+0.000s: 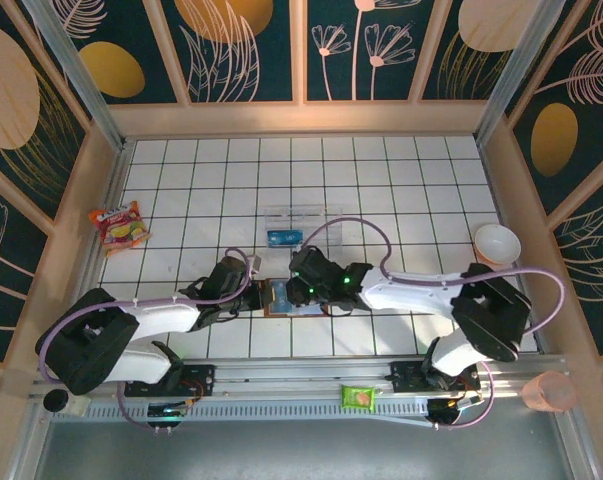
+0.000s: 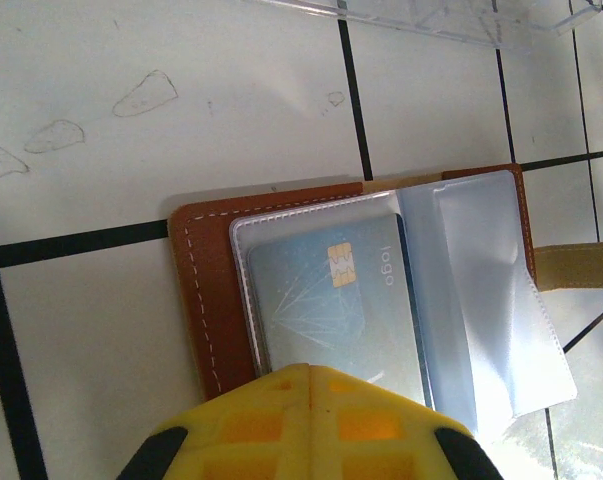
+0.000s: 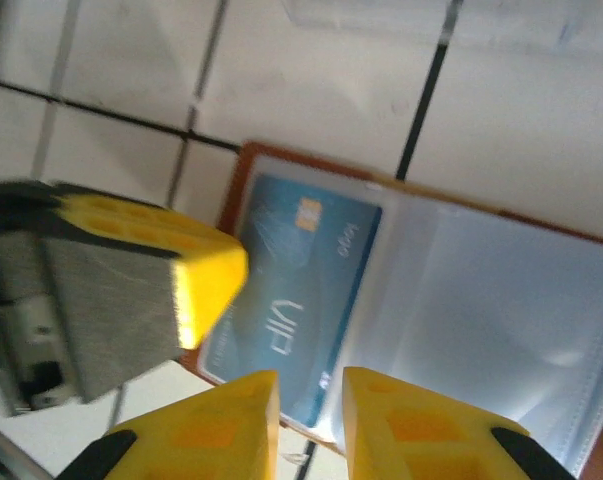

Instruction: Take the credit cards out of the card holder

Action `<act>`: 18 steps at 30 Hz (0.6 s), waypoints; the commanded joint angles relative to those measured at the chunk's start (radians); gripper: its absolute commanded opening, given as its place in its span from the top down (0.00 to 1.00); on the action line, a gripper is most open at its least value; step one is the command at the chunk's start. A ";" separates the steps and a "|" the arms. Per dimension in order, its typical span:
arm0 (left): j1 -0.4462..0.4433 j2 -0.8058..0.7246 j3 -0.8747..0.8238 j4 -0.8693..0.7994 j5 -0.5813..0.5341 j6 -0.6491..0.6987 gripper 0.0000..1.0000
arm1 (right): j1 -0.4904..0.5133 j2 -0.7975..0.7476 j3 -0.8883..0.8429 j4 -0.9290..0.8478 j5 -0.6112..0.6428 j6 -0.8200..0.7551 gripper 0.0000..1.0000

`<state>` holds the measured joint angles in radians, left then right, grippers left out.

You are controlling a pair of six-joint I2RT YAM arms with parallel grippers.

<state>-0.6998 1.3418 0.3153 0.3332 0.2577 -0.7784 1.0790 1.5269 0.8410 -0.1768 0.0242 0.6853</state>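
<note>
Inside the open card holder (image 2: 203, 300), in its clear sleeve (image 2: 481, 280), lies a blue credit card (image 2: 321, 315), with the closed left gripper (image 2: 307, 385) pressing on the holder's edge. The right gripper (image 3: 311, 400) has its fingers narrowly apart in the air above the holder, and they do not grip the card. Catching the sleeve along with the card would likely drag the holder.

Clear box (image 1: 293, 222), white bowl (image 1: 497, 243), snack packet (image 1: 121, 225)

Card holder (image 2: 206, 300) stitched brown leather, glossy clear sleeves; credit card (image 2: 331, 310) smooth plastic
</note>
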 commanded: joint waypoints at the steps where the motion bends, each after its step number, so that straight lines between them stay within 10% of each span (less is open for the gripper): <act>1: -0.004 0.017 0.001 0.004 0.012 0.019 1.00 | -0.017 0.010 -0.050 0.010 -0.044 0.012 0.79; 14: -0.004 -0.016 0.008 -0.010 0.015 0.021 1.00 | -0.016 -0.106 -0.146 -0.041 0.044 0.052 0.83; 18: -0.004 -0.083 0.007 -0.041 -0.003 0.026 0.86 | -0.021 -0.126 -0.078 -0.031 -0.018 -0.015 0.78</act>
<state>-0.7025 1.3006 0.3161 0.3222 0.2615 -0.7723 1.0573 1.4319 0.7010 -0.2008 0.0246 0.7273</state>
